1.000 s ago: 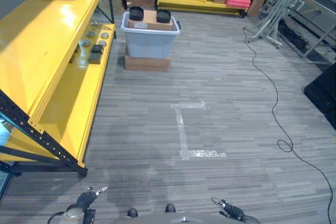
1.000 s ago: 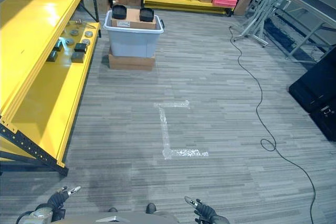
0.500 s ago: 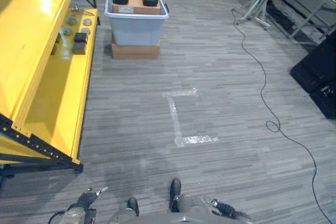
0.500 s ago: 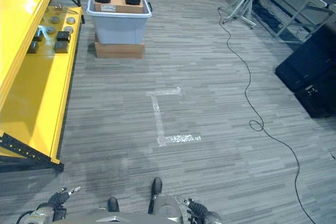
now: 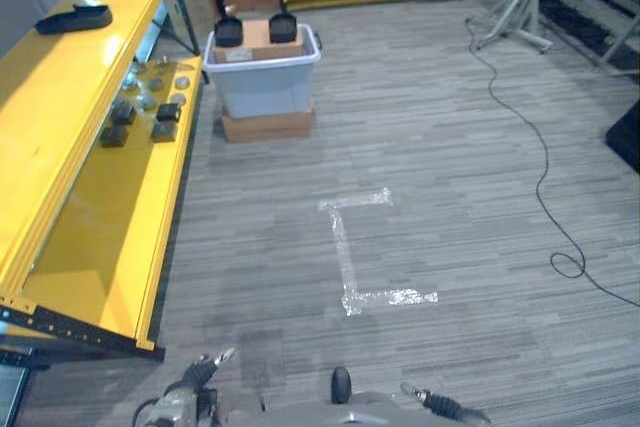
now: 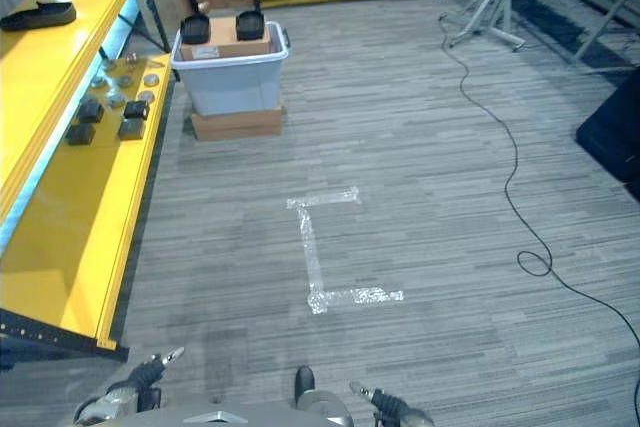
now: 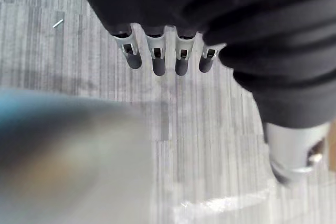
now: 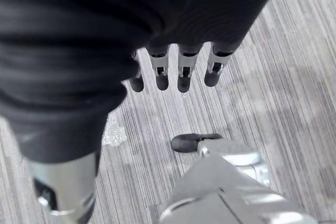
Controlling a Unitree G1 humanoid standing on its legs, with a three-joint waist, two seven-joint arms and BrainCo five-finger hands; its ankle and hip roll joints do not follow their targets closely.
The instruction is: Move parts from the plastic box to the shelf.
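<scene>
Parts box on the floor ahead; both hands low and holding nothing.

You see the plastic box [image 5: 263,72] resting on a flat cardboard box [image 5: 268,125], just beside the end of the yellow shelf [image 5: 95,172]. Two black parts [image 5: 230,30] sit at the box's top with a brown carton. More dark parts [image 5: 166,112] lie on the lower shelf level. Your left hand [image 7: 157,56] and right hand [image 8: 173,69] hang over the floor, fingers straight and relaxed.
</scene>
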